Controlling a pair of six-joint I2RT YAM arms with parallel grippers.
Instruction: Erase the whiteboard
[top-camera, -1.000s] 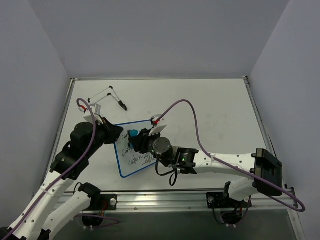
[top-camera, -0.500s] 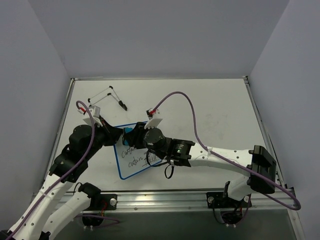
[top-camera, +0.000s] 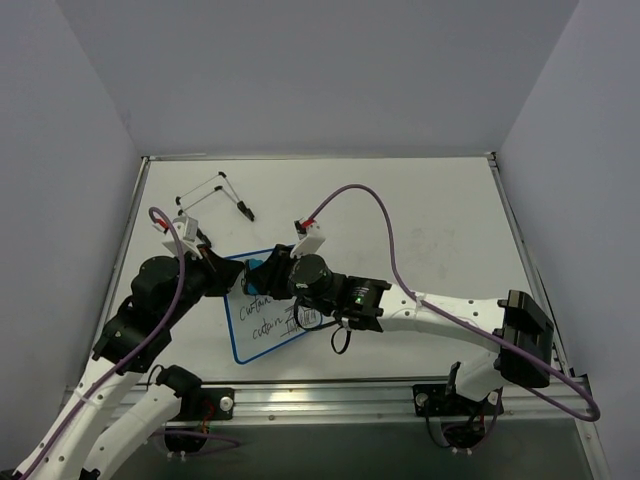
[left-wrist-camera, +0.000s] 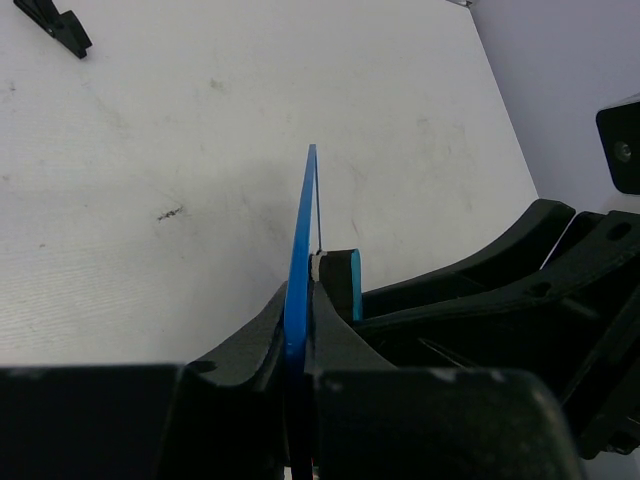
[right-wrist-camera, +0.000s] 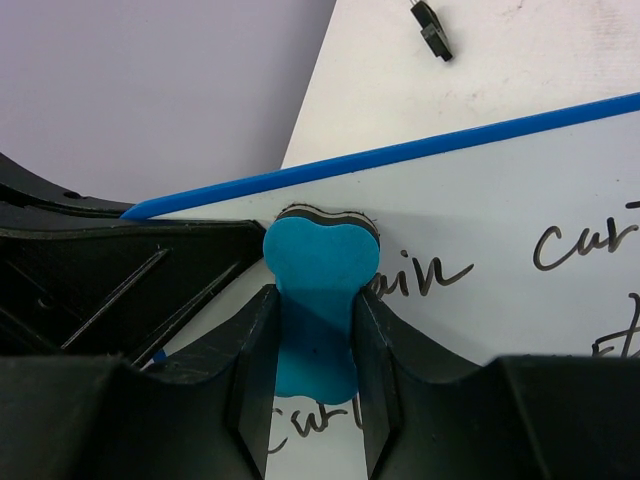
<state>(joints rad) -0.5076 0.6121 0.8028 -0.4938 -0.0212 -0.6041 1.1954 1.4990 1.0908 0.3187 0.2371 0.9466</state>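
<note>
- While pinching the board (top-camera: 262, 328) by its 9 o'clock rim with the left gripper (top-camera: 222, 276), jaws shut tight on the thin blue edge, holds it at about 7 o'clock on the table (top-camera: 430, 220), seemingly raised at that side.
- Presses the eraser (top-camera: 258, 266), clamped between the closed jaws of the right gripper (top-camera: 272, 272), against the board near its 11 o'clock corner, just under the top rim.
- Leaves black writing (right-wrist-camera: 585, 240) untouched toward 3 and 5 o'clock of the eraser; judged early in the wiping.
- Risks levering the board out of the left pinch by pressing too hard, with only a narrow strip of rim caught there.
- Risks a knock between the two grippers, crowded together at that corner, on any stroke toward 9 o'clock.
- Could ride up over the 12 o'clock rim, snagging the eraser and twisting it in the jaws.
- May smear or skip ink by meeting the tilted board at an angle; cannot tell how flat the felt face sits.
- Could also drag the whole board toward 3 o'clock on a long stroke and loosen the left hold.
</note>
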